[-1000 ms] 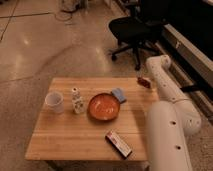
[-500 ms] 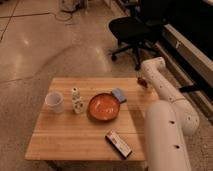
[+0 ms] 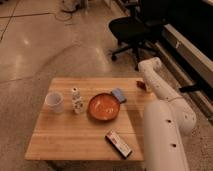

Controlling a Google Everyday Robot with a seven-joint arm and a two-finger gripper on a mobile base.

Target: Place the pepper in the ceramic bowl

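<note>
The ceramic bowl (image 3: 104, 106) is round, shallow and orange-red, and sits in the middle of the wooden table (image 3: 75, 140). A small dark red object, the pepper (image 3: 141, 85), shows at the table's far right edge. My gripper (image 3: 143, 82) is at the end of the white arm (image 3: 160, 95), right at the pepper, about a bowl's width to the right of the bowl and farther back. The arm hides most of the gripper, and I cannot tell whether it holds the pepper.
A translucent white cup (image 3: 54, 101) and a small white bottle (image 3: 76, 100) stand left of the bowl. A blue-grey object (image 3: 119, 95) lies by the bowl's far right rim. A red-and-white box (image 3: 119, 144) lies near the front edge. A black office chair (image 3: 131, 30) stands behind the table.
The end of the arm has shifted a little to the left, toward the table's far right edge. The pepper has shifted slightly toward the front; the other objects on the table have not moved.
</note>
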